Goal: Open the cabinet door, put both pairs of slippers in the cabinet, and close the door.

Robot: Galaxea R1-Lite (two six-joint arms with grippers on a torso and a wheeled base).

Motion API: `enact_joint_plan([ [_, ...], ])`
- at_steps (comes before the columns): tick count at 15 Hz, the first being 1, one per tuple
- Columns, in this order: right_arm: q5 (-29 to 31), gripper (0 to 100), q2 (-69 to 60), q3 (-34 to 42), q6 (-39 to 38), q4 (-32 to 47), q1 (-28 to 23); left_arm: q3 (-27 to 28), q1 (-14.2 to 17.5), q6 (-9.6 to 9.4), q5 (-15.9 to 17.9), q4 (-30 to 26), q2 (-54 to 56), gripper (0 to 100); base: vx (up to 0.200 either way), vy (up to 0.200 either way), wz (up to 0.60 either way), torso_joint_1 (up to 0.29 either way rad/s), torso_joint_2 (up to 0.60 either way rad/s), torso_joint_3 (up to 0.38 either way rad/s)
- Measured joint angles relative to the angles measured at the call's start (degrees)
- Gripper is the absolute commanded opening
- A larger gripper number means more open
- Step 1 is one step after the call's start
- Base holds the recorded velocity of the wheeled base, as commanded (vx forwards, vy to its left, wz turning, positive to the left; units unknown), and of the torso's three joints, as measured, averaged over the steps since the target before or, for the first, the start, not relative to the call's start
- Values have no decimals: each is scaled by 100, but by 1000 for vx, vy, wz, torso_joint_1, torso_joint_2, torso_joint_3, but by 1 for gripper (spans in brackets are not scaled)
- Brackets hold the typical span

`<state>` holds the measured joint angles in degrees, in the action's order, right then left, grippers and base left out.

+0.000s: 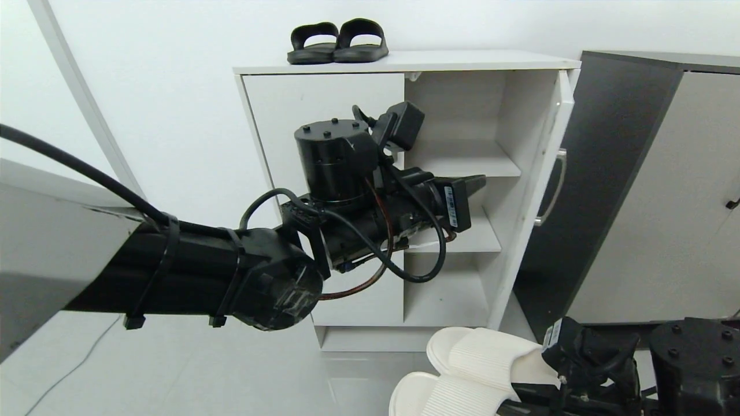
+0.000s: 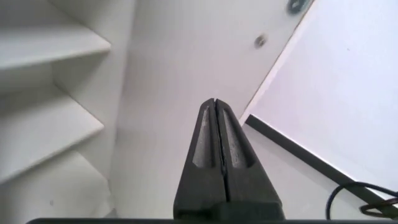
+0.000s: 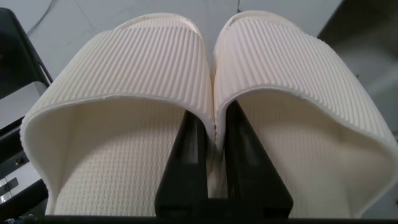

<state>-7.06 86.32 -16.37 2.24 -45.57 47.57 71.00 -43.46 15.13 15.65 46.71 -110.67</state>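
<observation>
While my right gripper (image 3: 214, 155) pinches the cream ribbed foam slippers (image 1: 468, 370) by their touching inner strap edges, low and near before the open white cabinet (image 1: 324, 98), I judge them light, soft and apt to flex. My left gripper (image 2: 215, 109), fingers pressed together, hangs by the shelves.

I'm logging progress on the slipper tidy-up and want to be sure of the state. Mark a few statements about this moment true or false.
1. The cabinet door stands open. True.
2. The black slippers are already stowed inside. False: they sit on the cabinet's top.
3. The right gripper is shut on the white slippers. True.
4. The left gripper holds a slipper. False: it is shut and empty, in front of the shelves.
</observation>
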Motion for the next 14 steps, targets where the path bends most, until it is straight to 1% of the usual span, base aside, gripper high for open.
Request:
enact_joint_plan([
  [2, 4, 0, 4, 0, -1, -6, -2, -28, 94, -35, -30, 72, 17, 0, 0, 0, 0, 0, 0, 0],
  [4, 26, 0, 28, -33, -41, -6, -13, -135, 284, -249, -162, 305, 59, 0, 0, 0, 0, 0, 0, 0],
  [5, 33, 0, 52, -66, -50, -6, -46, -207, 452, -306, -211, 438, 77, 0, 0, 0, 0, 0, 0, 0],
  [7, 79, 0, 105, -162, -107, -9, -162, -516, 898, -339, -317, 514, 195, 0, 0, 0, 0, 0, 0, 0],
  [9, 369, 0, 223, -262, -313, -13, -258, -1097, 1499, -347, -361, 523, 461, 0, 0, 0, 0, 0, 0, 0],
  [11, 728, 0, 323, -514, -535, -35, -336, -1812, 1963, -354, -372, 556, 973, 0, 0, 0, 0, 0, 0, 0],
  [13, 1275, 0, 456, -898, -913, -35, -418, -2778, 2544, -435, -462, 540, 1676, 0, 0, 0, 0, 0, 0, 0],
  [14, 1460, 0, 555, -1083, -1108, -28, -449, -3237, 2844, -484, -594, 551, 2046, 0, 0, 0, 0, 0, 0, 0],
])
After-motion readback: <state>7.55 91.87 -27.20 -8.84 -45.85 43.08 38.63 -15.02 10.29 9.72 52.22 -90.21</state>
